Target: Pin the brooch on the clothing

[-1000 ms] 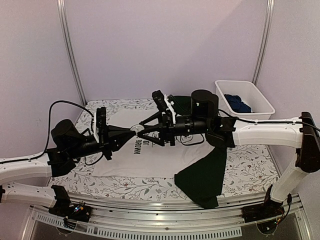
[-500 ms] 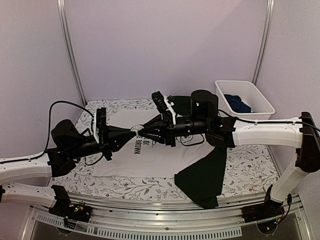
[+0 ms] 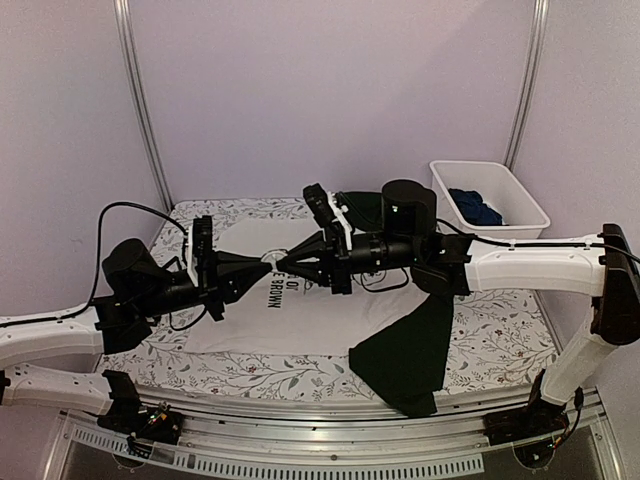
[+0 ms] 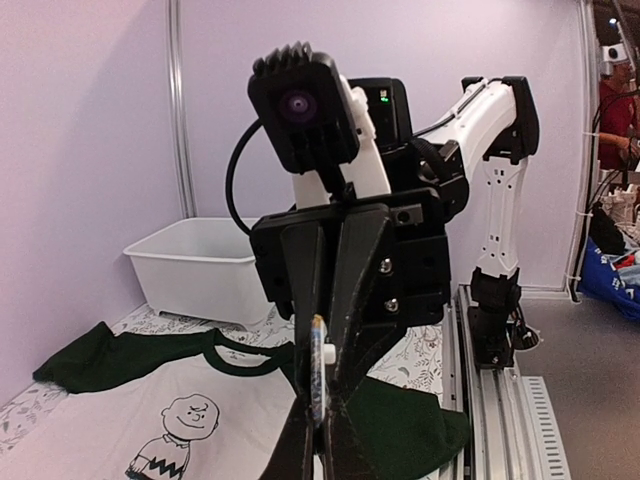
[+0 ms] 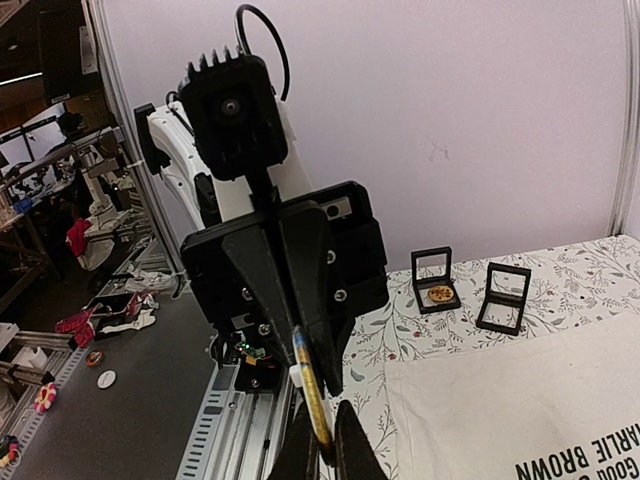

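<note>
Left gripper: the left gripper (image 3: 258,264) reaches in from the left, held up over the table, its fingers pressed together on the brooch (image 3: 268,258).
Right gripper: the right gripper (image 3: 283,264) comes in from the other side, tip to tip with the left one, and its fingers are also pinched tight on the brooch.
Brooch: up in the air between the two tips, clear of the cloth. The left wrist view has it edge-on, a thin disc with a small white part on one side (image 4: 318,372). The right wrist view shows a slim gold and blue rim (image 5: 308,385) rising out of that gripper's own fingers (image 5: 300,452).
Shirt: the shirt (image 3: 300,320) lies spread flat on the table (image 3: 500,340), directly under the meeting point of the two grippers.
Print: a cartoon face (image 4: 190,415) shows on the white front, with dark lettering (image 3: 275,293) beside it.
Sleeve: one dark sleeve (image 3: 405,360) spreads toward the near edge on the right; the other (image 3: 362,208) lies at the far side, behind the right arm.
Bin: a white bin (image 3: 520,215) sits at the far right corner, close beside the shirt, with a blue cloth (image 3: 475,208) inside.
Frames: two small black frames (image 5: 432,280) (image 5: 502,297) stand open on the flowered cover just beyond the shirt's edge, the left one with a round gold piece in it.
</note>
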Robot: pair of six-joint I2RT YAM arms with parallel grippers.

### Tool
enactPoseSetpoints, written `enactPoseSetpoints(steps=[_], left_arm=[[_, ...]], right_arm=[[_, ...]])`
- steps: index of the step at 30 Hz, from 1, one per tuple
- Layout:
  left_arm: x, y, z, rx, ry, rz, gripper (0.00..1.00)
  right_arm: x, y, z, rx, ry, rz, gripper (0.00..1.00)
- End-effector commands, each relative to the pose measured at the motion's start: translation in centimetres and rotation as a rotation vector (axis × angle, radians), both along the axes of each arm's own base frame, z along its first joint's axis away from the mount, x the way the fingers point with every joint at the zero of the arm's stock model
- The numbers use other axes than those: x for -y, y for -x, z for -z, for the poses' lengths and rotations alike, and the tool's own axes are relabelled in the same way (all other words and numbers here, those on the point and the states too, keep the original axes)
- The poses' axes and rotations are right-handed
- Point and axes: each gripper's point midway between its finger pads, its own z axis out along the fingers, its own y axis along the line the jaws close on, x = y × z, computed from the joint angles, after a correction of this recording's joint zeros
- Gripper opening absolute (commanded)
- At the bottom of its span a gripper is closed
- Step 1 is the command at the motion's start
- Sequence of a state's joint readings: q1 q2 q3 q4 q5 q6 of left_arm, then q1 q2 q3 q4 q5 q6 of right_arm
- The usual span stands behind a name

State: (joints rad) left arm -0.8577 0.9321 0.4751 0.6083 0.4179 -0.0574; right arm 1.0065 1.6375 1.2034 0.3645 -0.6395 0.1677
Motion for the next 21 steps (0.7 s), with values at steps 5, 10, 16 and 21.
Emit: enactPoseSetpoints(steps=[5, 10, 16, 21], left_arm=[[1.4, 1.9, 0.7, 0.041, -0.043, 0.096, 0.00], [1.6, 2.2, 0.8, 0.057, -0.050, 0.104, 0.00], [1.8, 2.4, 0.7, 0.070, -0.054, 0.115, 0.00], [1.9, 2.6, 0.7, 0.076, -0.055, 0.118, 0.00]], right_arm=[[-0.6, -1.8, -0.7, -0.026, 0.010, 0.066, 0.03], [-0.7, -1.9, -0.8, -0.030, 0.013, 0.069, 0.03], [-1.1, -2.3, -0.1, -0.048, 0.042, 0.085, 0.08], [-1.0, -2.8, 0.1, -0.054, 0.049, 0.111, 0.08]])
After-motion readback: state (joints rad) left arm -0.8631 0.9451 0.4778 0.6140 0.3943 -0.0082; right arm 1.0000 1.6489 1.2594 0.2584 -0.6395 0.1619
